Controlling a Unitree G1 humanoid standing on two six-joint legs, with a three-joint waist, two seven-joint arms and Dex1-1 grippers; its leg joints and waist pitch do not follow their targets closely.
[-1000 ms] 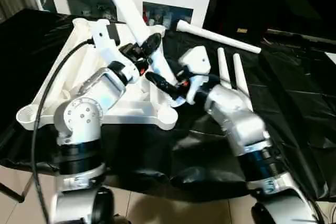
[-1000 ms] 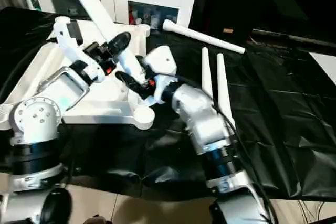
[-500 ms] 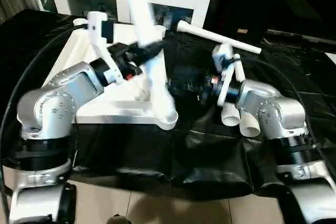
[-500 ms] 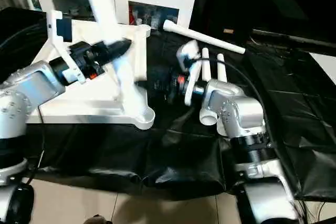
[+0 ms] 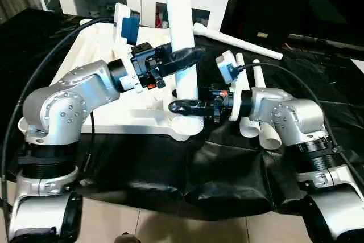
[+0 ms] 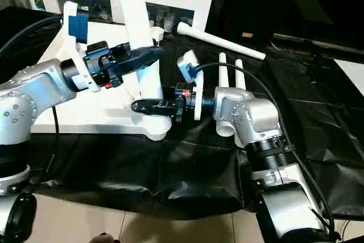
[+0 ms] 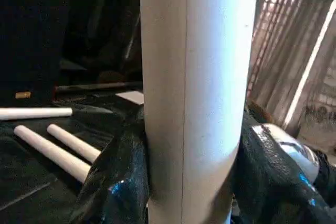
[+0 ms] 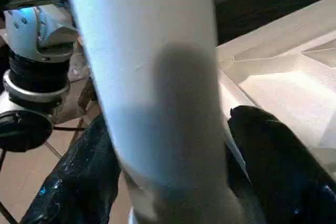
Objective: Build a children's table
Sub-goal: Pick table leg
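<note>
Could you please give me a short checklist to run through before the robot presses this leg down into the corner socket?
1. Left gripper clamped on the leg: ok, its fingers sit on both sides of the tube.
2. Right gripper around the leg's lower end: ok, it brackets the tube just above the socket.
3. Leg upright over the near corner socket of the tabletop: ok, it stands close to vertical.
4. Leg fully seated in the socket: not yet, its lower end is still in the air below the right gripper.
5. Spare legs out of the way: ok, two lie by the right arm and one farther back.
</note>
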